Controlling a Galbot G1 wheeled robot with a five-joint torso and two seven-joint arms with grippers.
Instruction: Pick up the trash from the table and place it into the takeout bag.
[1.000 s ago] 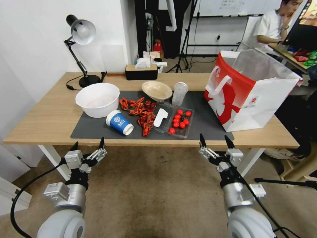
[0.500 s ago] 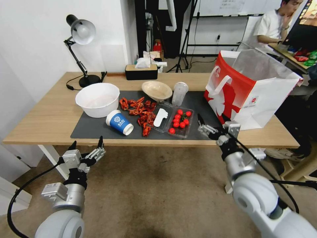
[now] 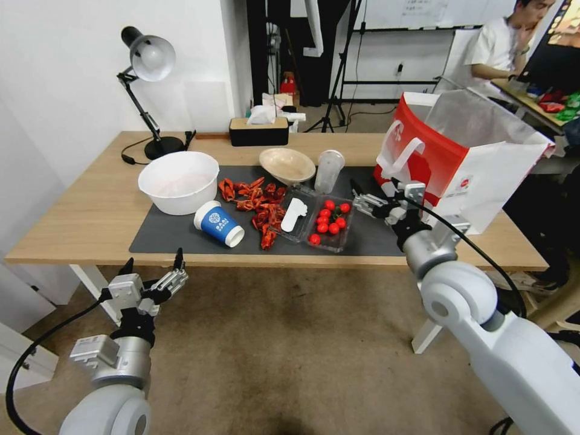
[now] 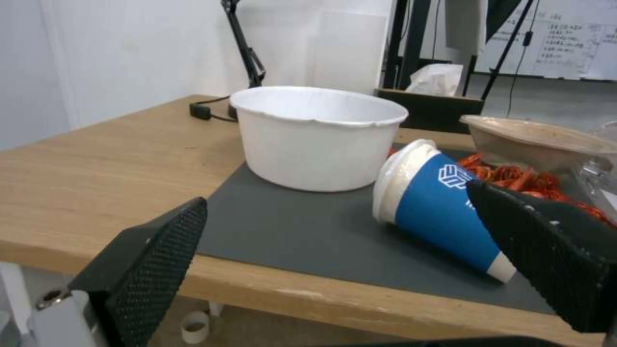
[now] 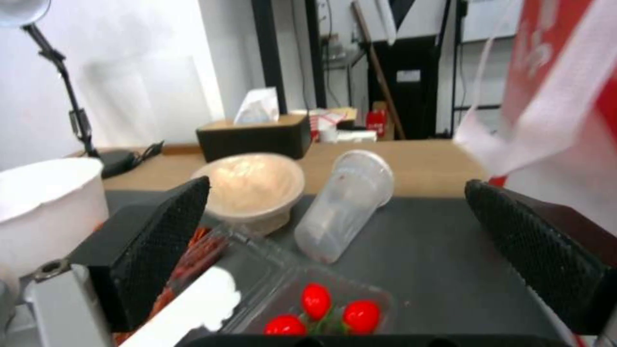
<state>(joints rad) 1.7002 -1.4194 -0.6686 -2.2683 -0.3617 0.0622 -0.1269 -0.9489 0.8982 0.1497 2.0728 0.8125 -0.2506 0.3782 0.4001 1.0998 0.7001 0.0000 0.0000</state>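
Note:
On the table, trash lies across the dark mat: a blue-and-white paper cup on its side, a heap of red shells, a beige bowl and a tipped clear plastic cup. The red-and-white takeout bag stands open at the right. My right gripper hovers open above the mat, between the bag and a clear tray of cherry tomatoes. My left gripper is open and empty in front of the table's front edge, facing the paper cup.
A large white bowl sits at the mat's left end. A desk lamp and a tissue box stand along the far edge. A white flat piece lies in the open tray lid.
My right arm has risen from in front of the table edge and reached forward over the mat, next to the bag. My left gripper has risen a little.

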